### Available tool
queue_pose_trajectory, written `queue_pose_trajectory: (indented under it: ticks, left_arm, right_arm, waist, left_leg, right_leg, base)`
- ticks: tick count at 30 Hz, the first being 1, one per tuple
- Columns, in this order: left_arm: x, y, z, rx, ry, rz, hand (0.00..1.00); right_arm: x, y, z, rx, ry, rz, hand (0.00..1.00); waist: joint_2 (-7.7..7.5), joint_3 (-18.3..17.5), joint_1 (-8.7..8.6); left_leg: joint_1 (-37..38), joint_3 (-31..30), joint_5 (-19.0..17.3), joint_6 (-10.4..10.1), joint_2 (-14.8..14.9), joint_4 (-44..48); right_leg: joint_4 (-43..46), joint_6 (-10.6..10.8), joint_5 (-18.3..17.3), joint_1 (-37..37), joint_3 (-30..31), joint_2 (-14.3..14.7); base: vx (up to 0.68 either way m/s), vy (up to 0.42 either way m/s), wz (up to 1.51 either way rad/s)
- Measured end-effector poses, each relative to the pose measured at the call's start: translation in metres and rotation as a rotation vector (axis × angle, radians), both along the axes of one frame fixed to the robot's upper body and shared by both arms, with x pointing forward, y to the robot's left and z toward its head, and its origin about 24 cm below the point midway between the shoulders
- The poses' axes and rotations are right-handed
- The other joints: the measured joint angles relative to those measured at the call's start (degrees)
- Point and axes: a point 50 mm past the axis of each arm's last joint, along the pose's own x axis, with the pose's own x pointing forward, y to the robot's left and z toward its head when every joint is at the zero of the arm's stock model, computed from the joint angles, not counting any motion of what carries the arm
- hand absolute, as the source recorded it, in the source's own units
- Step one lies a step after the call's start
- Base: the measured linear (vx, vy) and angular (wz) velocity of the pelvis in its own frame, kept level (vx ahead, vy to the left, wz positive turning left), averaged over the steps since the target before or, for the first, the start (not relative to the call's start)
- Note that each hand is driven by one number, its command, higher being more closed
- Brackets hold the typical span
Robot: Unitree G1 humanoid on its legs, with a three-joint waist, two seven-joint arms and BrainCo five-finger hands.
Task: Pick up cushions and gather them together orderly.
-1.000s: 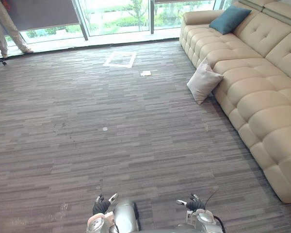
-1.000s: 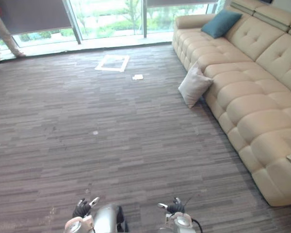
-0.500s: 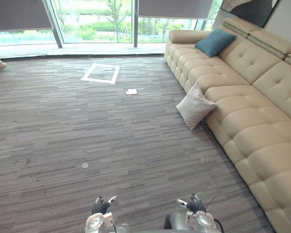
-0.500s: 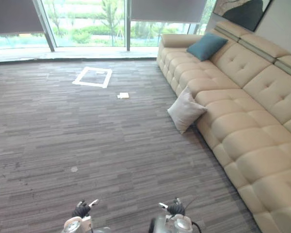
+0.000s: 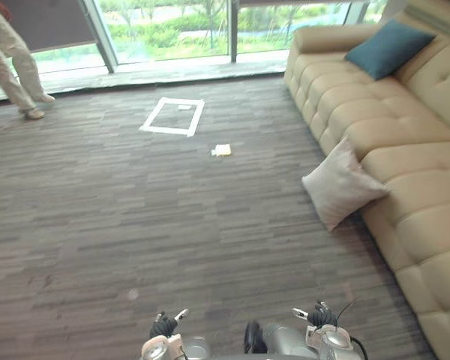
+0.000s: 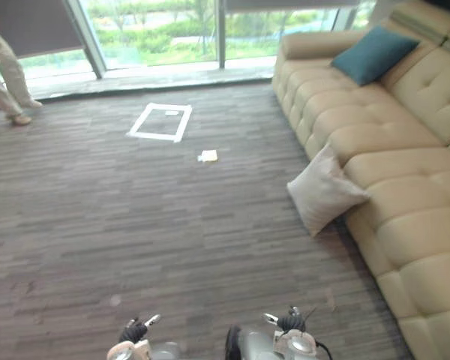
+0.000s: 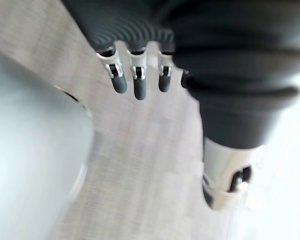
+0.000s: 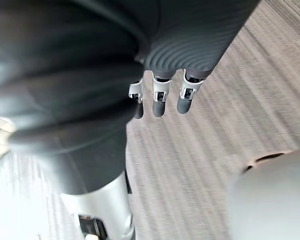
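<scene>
Left eye view: square cushion (image 5: 339, 185), tufted sofa (image 5: 352, 101)

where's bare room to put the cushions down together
The beige tufted sofa has bare seats from the teal cushion to the near end. The grey carpet is open between the white tape square, the small paper scrap and the sofa. Tightest where the off-white cushion leans against the sofa's front.

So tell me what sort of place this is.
Likely a lounge or living room staged for testing: a long beige tufted sofa with a teal cushion on it, floor-to-ceiling windows, and a white tape square marked out.
</scene>
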Motion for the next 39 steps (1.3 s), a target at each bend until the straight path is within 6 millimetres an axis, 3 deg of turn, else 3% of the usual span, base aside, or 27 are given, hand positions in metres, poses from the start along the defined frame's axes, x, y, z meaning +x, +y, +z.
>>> queue_pose_trajectory:
  ticks: [2,3,5,6,7,8,9,10,11,12,13,16,17,20,21,22,23,24,25,26,27,29,31,33,36,39]
  left_arm:
    - [0.003,-0.006,0.001,-0.01,-0.023,0.009,0.0]
    - [0.003,-0.006,0.002,-0.01,-0.028,0.01,0.0]
    - [0.004,-0.008,0.002,-0.014,-0.034,0.014,0.0]
    - [0.004,-0.008,0.002,-0.016,-0.035,0.016,0.0]
    - [0.004,-0.004,0.003,-0.01,-0.04,0.02,0.0]
    - [0.003,0.001,0.003,0.004,-0.038,0.018,0.0]
    - [0.003,0.003,0.003,0.007,-0.034,0.018,0.0]
    - [0.001,0.006,0.003,0.015,-0.026,0.016,0.0]
    - [0.001,0.008,0.002,0.021,-0.013,0.014,0.0]
    - [0.002,0.009,0.002,0.023,-0.01,0.011,0.0]
    - [0.001,0.008,-0.001,0.018,0.019,0.001,0.0]
    - [0.0,0.004,-0.003,0.016,0.042,-0.037,0.0]
    - [-0.003,0.003,-0.005,0.017,0.053,-0.047,0.0]
    - [-0.005,0.001,-0.006,0.016,0.062,-0.061,0.0]
    - [-0.006,-0.001,-0.006,0.017,0.067,-0.079,0.0]
    - [-0.006,-0.001,-0.006,0.017,0.068,-0.085,0.0]
    - [-0.006,-0.001,-0.006,0.021,0.069,-0.098,0.0]
    - [-0.006,0.001,-0.006,0.025,0.068,-0.102,0.0]
    - [-0.008,-0.007,-0.009,0.002,0.084,-0.112,0.0]
    - [-0.008,-0.016,-0.01,-0.018,0.082,-0.13,0.0]
    - [-0.006,-0.017,-0.009,-0.02,0.071,-0.138,0.0]
    - [0.0,-0.016,-0.007,-0.02,0.054,-0.14,0.0]
    - [0.003,-0.011,-0.004,-0.007,0.039,-0.123,0.0]
    - [0.004,-0.008,-0.002,0.005,0.023,-0.121,0.0]
    - [0.007,-0.009,0.0,0.007,0.004,-0.116,0.0]
    - [0.008,-0.008,0.001,0.006,-0.015,-0.098,0.0]
  right_arm:
    - [0.006,0.005,0.001,0.013,-0.007,0.002,0.0]
    - [0.005,0.006,0.0,0.015,-0.006,0.001,0.0]
    - [0.004,0.012,-0.001,0.02,-0.001,0.008,0.0]
    - [0.004,0.013,-0.001,0.02,-0.001,0.015,0.0]
    - [0.002,0.019,-0.002,0.029,0.008,0.028,0.0]
    - [-0.005,0.024,-0.004,0.039,0.026,0.029,0.0]
    - [-0.006,0.026,-0.005,0.046,0.028,0.028,0.0]
    - [-0.006,0.032,-0.005,0.058,0.031,0.052,0.0]
    - [-0.004,0.032,-0.004,0.056,0.017,0.059,0.0]
    - [-0.003,0.031,-0.003,0.052,0.016,0.059,0.0]
    - [0.0,0.028,-0.001,0.043,-0.01,0.054,0.0]
    - [0.003,0.027,0.002,0.04,-0.041,0.058,0.0]
    - [0.006,0.027,0.003,0.037,-0.049,0.056,0.0]
    - [0.01,0.024,0.005,0.037,-0.063,0.036,0.0]
    - [0.014,0.022,0.006,0.034,-0.074,0.03,0.0]
    - [0.014,0.022,0.006,0.034,-0.075,0.029,0.0]
    - [0.013,0.023,0.006,0.034,-0.072,0.034,0.0]
    - [0.012,0.023,0.006,0.034,-0.067,0.038,0.0]
    - [0.015,0.017,0.008,0.017,-0.083,0.044,0.0]
    - [0.017,0.013,0.009,0.0,-0.089,0.049,0.0]
    - [0.018,0.012,0.01,0.0,-0.092,0.047,0.0]
    - [0.02,0.011,0.01,-0.005,-0.091,0.053,0.0]
    - [0.018,0.013,0.008,0.003,-0.075,0.051,0.0]
    - [0.014,0.015,0.005,0.009,-0.049,0.05,0.0]
    - [0.013,0.015,0.005,0.006,-0.044,0.046,0.0]
    - [0.011,0.017,0.003,0.001,-0.033,0.05,0.0]
  waist:
    - [1.01,0.4,0.79]
    - [1.03,0.3,0.96]
    - [1.2,0.0,1.61]
    - [1.24,0.0,1.66]
    - [0.41,-0.9,2.23]
    - [-1.21,-2.1,2.44]
    - [-1.8,-2.4,2.43]
    - [-2.66,-2.8,2.7]
    - [-3.33,-2.3,2.57]
    - [-3.38,-2.2,2.5]
    - [-2.71,-1.6,1.76]
    - [-2.17,-1.5,1.21]
    - [-2.12,-1.5,1.06]
    - [-1.86,-1.3,0.3]
    - [-1.48,-1.1,-0.32]
    - [-1.47,-1.1,-0.44]
    - [-1.94,-1.1,-0.5]
    - [-2.6,-1.1,-0.53]
    - [-0.68,-1.0,-0.54]
    - [0.77,-1.4,-1.0]
    - [1.11,-1.2,-1.18]
    - [2.31,-0.3,-1.09]
    - [1.81,0.6,-0.76]
    - [0.35,1.2,-0.29]
    - [0.58,1.1,0.01]
    - [0.48,1.1,0.6]
  left_leg:
    - [-4.3,0.3,-0.6,0.2,-2.6,-16.1]
    - [-4.8,-0.1,-0.4,0.0,-3.1,-18.5]
    - [-6.0,-3.5,3.4,-0.3,-5.4,-32.0]
    - [-6.1,-3.7,4.5,0.1,-5.3,-32.7]
    - [-5.8,-3.0,9.0,1.6,-5.8,-30.7]
    - [-5.7,-0.9,7.4,2.7,-5.9,-28.3]
    - [-5.4,0.0,6.5,3.0,-6.0,-28.2]
    - [-3.4,2.4,5.0,3.7,-6.4,-28.6]
    - [0.6,5.1,3.3,4.8,-7.2,-29.7]
    - [2.1,5.3,2.6,4.6,-7.7,-30.3]
    - [6.9,6.0,0.6,4.7,-8.8,-31.9]
    - [15.1,7.5,-1.3,4.4,-9.1,-36.0]
    - [18.8,7.9,-1.3,4.4,-9.1,-39.0]
    - [24.5,8.5,-1.5,3.7,-9.1,-44.0]
    - [27.3,9.3,-2.1,2.3,-9.2,-46.1]
    - [28.0,9.5,-2.3,2.0,-9.3,-46.4]
    - [29.7,9.7,-2.9,0.9,-10.1,-46.5]
    - [30.5,9.6,-3.0,0.7,-10.9,-46.4]
    - [31.9,9.2,-3.2,0.3,-9.8,-46.0]
    - [30.8,8.2,-2.8,-0.5,-8.4,-42.8]
    - [29.8,7.5,-2.8,-0.5,-7.8,-39.9]
    - [19.4,2.2,-0.1,-0.9,-2.1,-14.7]
    - [14.5,0.5,-2.1,-0.6,0.2,-5.6]
    - [10.8,0.3,-3.8,-0.1,-0.4,-7.8]
    - [4.0,-2.6,-4.2,0.4,-3.5,-18.1]
    - [1.0,-11.9,-2.2,0.3,-8.0,-28.1]
  right_leg:
    - [-2.9,1.9,-1.2,5.2,4.6,-0.7]
    - [-3.3,2.2,-1.6,5.8,5.3,-0.9]
    - [-4.3,4.0,-5.1,8.6,9.4,-2.0]
    - [-4.1,4.4,-5.8,9.1,10.1,-2.1]
    - [-3.0,5.5,-8.1,9.9,12.8,-3.4]
    - [-0.5,6.3,-8.6,9.2,14.8,-4.7]
    - [1.4,6.6,-8.5,8.4,15.1,-5.2]
    - [10.1,8.5,-8.0,4.4,16.1,-6.0]
    - [24.6,13.8,-4.8,-1.4,15.9,-7.2]
    - [28.5,14.9,-4.0,-3.1,15.6,-7.8]
    - [39.2,15.2,-2.8,-7.3,12.7,-9.2]
    - [44.0,13.4,-3.8,-13.4,4.4,-11.3]
    - [40.2,11.5,-5.0,-15.6,-0.7,-12.3]
    - [28.6,10.3,-4.5,-18.7,-9.4,-13.1]
    - [20.9,7.6,-1.4,-19.7,-12.9,-12.4]
    - [19.1,7.2,-0.2,-19.7,-13.5,-12.2]
    - [12.9,4.6,6.0,-19.7,-14.1,-11.2]
    - [11.2,1.8,9.0,-19.5,-13.9,-11.4]
    - [13.2,-0.1,6.8,-19.2,-14.0,-10.6]
    - [13.0,0.4,4.6,-18.9,-14.0,-9.5]
    - [12.6,0.0,3.6,-18.4,-14.0,-8.9]
    - [9.6,-0.5,1.6,-14.1,-13.3,-5.5]
    - [7.6,-1.1,0.4,-9.1,-11.8,-3.8]
    - [5.4,-0.6,-0.3,-5.0,-9.4,-3.6]
    - [3.5,0.9,-1.4,-2.4,-4.2,-3.8]
    - [4.1,2.6,-3.8,-0.8,2.0,-3.9]
  base:
    - [0.54,0.086,-0.87]
    - [0.53,0.187,-0.87]
    - [0.49,0.25,-0.85]
    - [0.67,0.4,-0.86]
    - [0.6,0.361,-0.88]
    - [0.62,0.36,-0.89]
    - [0.49,0.258,-0.89]
    - [0.66,0.401,-0.88]
    - [0.53,0.338,-0.85]
    - [0.57,0.363,-0.56]
    - [0.45,0.233,-0.23]
    - [0.42,0.172,-0.08]
    - [0.38,0.101,0.08]
    - [0.45,0.048,0.03]
    - [0.46,-0.012,-0.05]
    - [0.59,-0.047,-0.21]
    - [0.43,-0.064,-0.25]
    - [0.56,-0.103,-0.4]
    - [0.63,-0.149,-0.33]
    - [0.52,-0.127,-0.3]
    - [0.48,-0.157,-0.21]
    - [0.42,-0.139,-0.26]
    - [0.45,-0.091,-0.47]
    - [0.34,-0.042,-0.67]
    - [0.28,0.078,-0.87]
    - [0.34,0.227,-0.97]
